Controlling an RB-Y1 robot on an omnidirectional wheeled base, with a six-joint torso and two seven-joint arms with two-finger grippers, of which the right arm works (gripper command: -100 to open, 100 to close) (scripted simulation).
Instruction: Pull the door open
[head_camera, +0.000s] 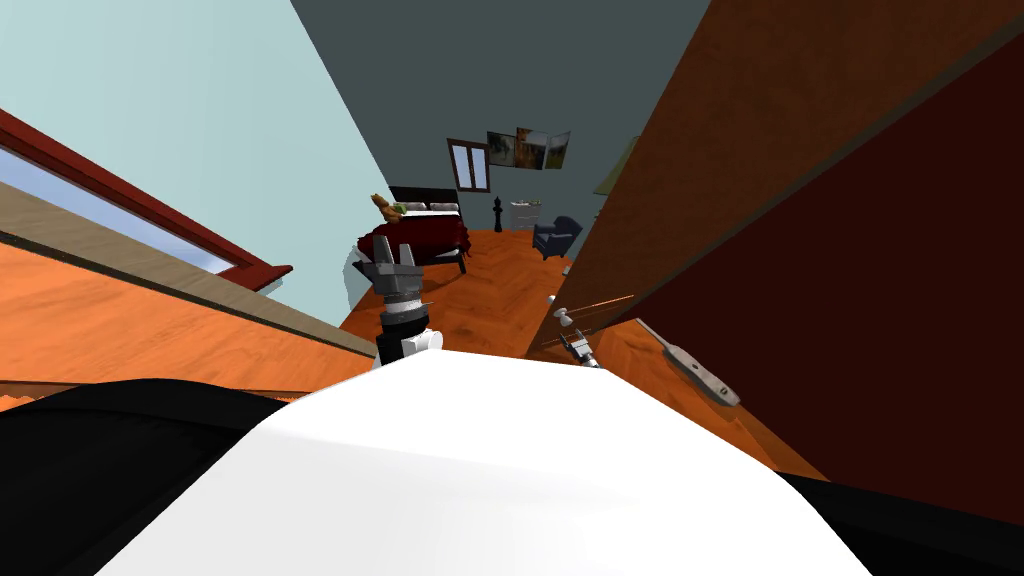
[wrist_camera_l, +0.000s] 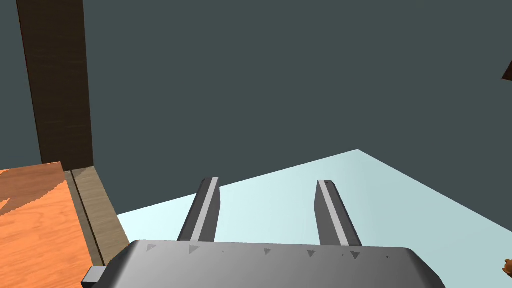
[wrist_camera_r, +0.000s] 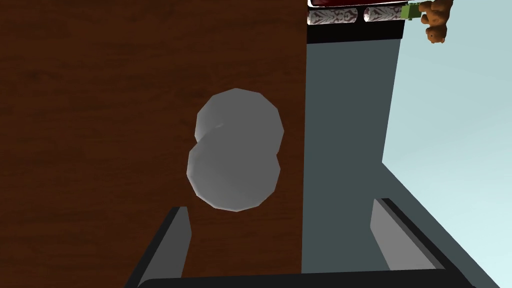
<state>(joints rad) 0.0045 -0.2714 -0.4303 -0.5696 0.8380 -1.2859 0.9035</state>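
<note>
The right gripper (wrist_camera_r: 280, 206) is released, its two fingers (wrist_camera_r: 176, 237) spread wide and holding nothing, and it faces the brown door (wrist_camera_r: 100, 100) head-on. The round grey knob (wrist_camera_r: 235, 150) sits just ahead of the fingertips, apart from both and off-centre in the gap. It is close to one finger's line and well away from the other, which reaches past the door's free edge (wrist_camera_r: 304, 125) over the grey wall beyond. I judge that the grasp is not yet made, so the pull cannot start. The main risk is closing from here: with the knob ahead of the tips, the blades would meet on air or pinch only its rounded front and slide off. Advancing without centring could drive the nearer finger into the door face or the knob's side and push the door away. Once held, a straight pull would fight the door's swing about its hinges and could wrench the smooth knob out of the thin blades. The left gripper (wrist_camera_l: 267, 181) is raised well off to the side, spread and empty.
</note>
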